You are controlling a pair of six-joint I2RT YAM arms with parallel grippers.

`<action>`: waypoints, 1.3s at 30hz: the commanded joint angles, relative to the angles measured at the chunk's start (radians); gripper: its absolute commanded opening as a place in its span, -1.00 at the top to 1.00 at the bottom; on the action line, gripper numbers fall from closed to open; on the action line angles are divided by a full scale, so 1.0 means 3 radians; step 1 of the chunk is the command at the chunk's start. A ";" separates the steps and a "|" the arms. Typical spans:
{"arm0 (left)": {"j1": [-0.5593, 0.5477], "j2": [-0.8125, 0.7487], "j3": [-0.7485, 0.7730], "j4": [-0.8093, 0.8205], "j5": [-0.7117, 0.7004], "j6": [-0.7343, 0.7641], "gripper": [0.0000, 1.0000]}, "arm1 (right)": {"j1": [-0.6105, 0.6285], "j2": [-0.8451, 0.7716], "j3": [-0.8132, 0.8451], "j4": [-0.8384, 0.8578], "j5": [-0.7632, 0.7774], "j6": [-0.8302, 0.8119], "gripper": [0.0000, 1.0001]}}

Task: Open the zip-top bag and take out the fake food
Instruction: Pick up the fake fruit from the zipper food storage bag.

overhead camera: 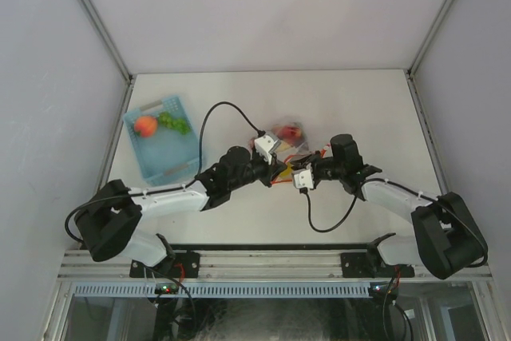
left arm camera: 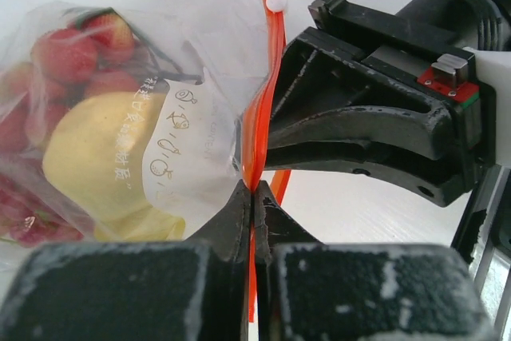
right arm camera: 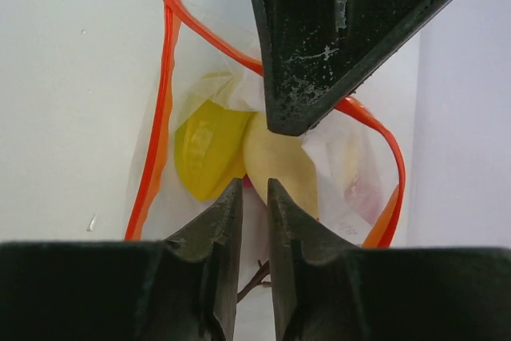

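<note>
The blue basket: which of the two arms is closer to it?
Left. That arm runs past the basket's near corner, and the left fingers pinch the bag's orange strip. The right fingers are at the bag too, on its side away from the basket.

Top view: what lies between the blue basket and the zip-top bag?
Only the left arm with its black cable reaches over the stretch between basket and zip-top bag; the table under it is bare, seen in the top view.
</note>
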 commanded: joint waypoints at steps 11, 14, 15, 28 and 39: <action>0.0229 -0.0283 -0.0271 0.0654 0.0419 -0.0504 0.99 | 0.0078 0.0182 -0.0131 0.0892 0.0245 0.0028 0.10; 0.0259 -0.0302 -0.0239 0.0665 0.0578 -0.0566 1.00 | 0.0049 0.0250 -0.0153 0.1090 0.0230 -0.0059 0.00; 0.0266 -0.0305 -0.0227 0.0667 0.0643 -0.0612 1.00 | 0.0043 0.0267 -0.0156 0.1131 0.0220 -0.0094 -0.03; 0.0400 -0.0381 -0.0415 0.0871 0.1415 -0.1081 1.00 | -0.0051 0.0287 -0.0456 0.1225 -0.0253 -0.0916 -0.50; 0.0491 -0.0292 -0.0472 0.0975 0.1831 -0.1328 1.00 | 0.0107 0.0612 -0.0454 0.1744 -0.0355 -0.1295 -0.66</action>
